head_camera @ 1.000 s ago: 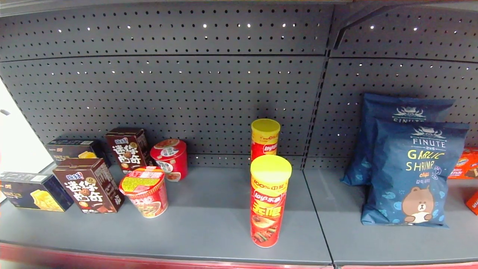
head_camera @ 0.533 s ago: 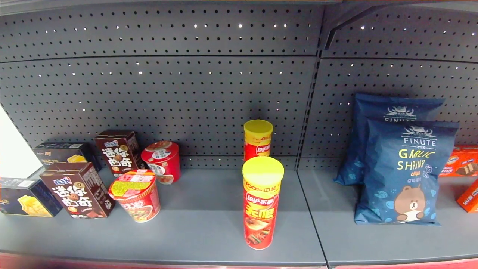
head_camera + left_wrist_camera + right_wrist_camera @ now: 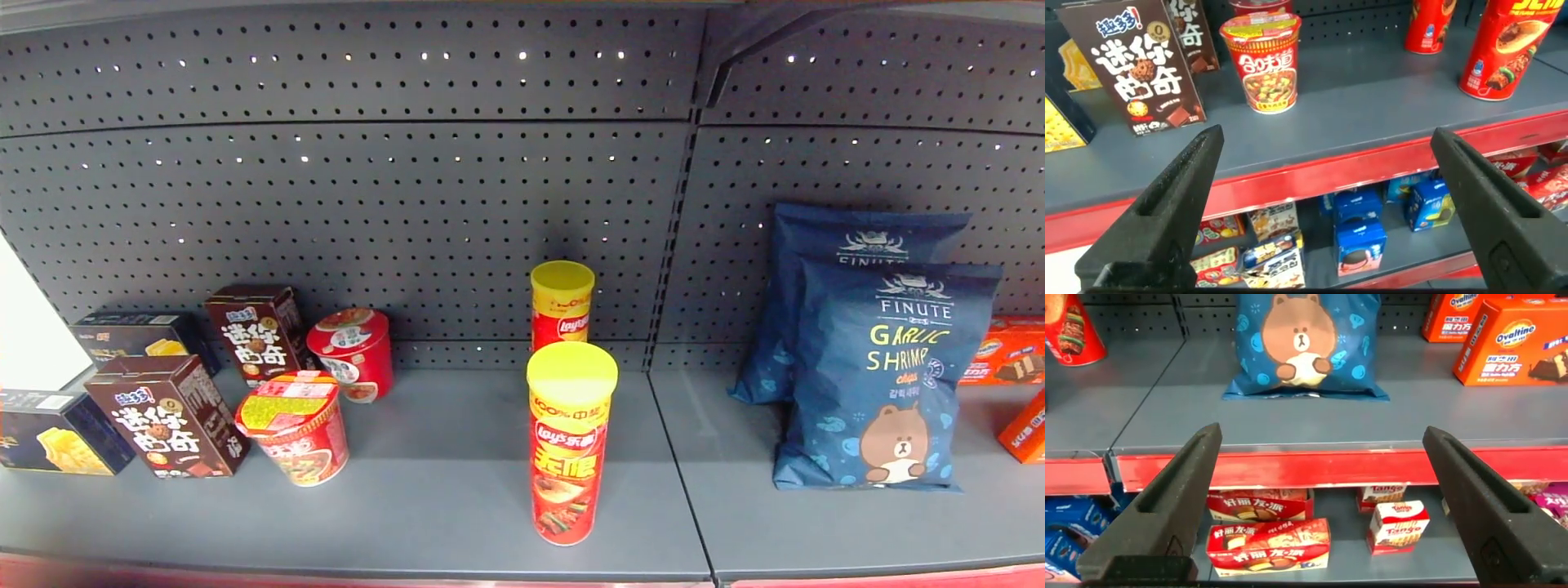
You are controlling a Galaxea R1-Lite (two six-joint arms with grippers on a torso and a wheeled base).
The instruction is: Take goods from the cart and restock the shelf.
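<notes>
the rear chip can [image 3: 562, 304] is hiding half its body behind the front chip can [image 3: 570, 445], and the rear blue bag [image 3: 816, 245] is showing just its top and one side behind the front blue bag [image 3: 882, 384]. the orange boxes [image 3: 1012, 359] are getting cut off at the edge of the head view, as is the near dark box [image 3: 49, 429] at the opposite edge.

the left gripper [image 3: 1327, 137] is hanging with its fingers spread wide and holding nothing, just in front of the red lip of the shelf [image 3: 1372, 122]. beyond it the front cup noodle [image 3: 1262, 61] is standing beside a brown biscuit box [image 3: 1131, 69], with the front chip can off toward the right gripper's side.

the right gripper [image 3: 1323, 431] is likewise spread and empty, facing the front blue bag straight ahead on the shelf.

below both grippers a lower shelf [image 3: 1347, 559] is carrying small boxes [image 3: 1267, 539], some of their print large enough to make out.
</notes>
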